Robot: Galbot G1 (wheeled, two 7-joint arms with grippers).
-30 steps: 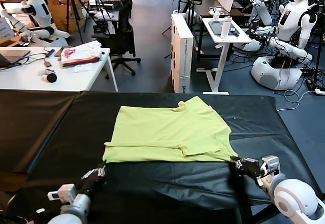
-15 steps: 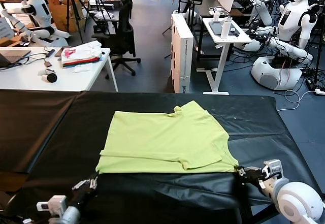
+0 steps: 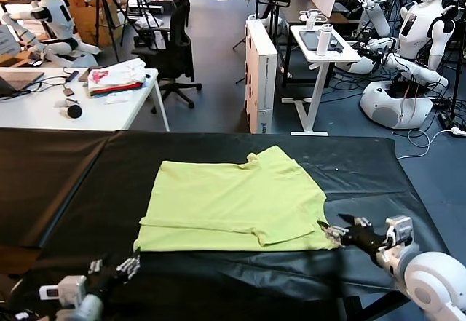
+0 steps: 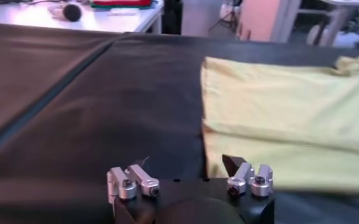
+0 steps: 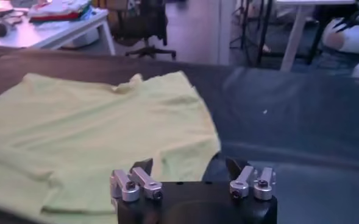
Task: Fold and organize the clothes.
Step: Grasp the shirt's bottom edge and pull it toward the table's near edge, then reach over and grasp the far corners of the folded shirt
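We note both grippers have just let go: a second ago each was pinched on a near corner of the T-shirt [image 3: 233,204], and now the left gripper [image 3: 127,266] sits just off the near left corner with its fingers spread and empty, while the right gripper [image 3: 333,230] hangs at the near right corner, jaws parted, tips close to the hem but gripping nothing we can see. Over that second the near edge has slid toward us and the cloth has settled flatter. We judge a fold has been laid down and released, so the next step probably needs a fresh grasp for another fold. The shirt lies mid-table on the black table cover [image 3: 65,190], lime-yellow, soft matte cotton, doubled into a rough rectangle with a low ridge running along the near side and a sleeve's underarm puckered at the far edge. From the left wrist view the folded hem [image 4: 277,164] shows as a lighter band just beyond the open jaws. The cover is slick, faintly glossy, creased near the front. Off behind, a white side table [image 3: 44,110] carries a white-pink-red cloth pile [image 3: 116,81], untouched.
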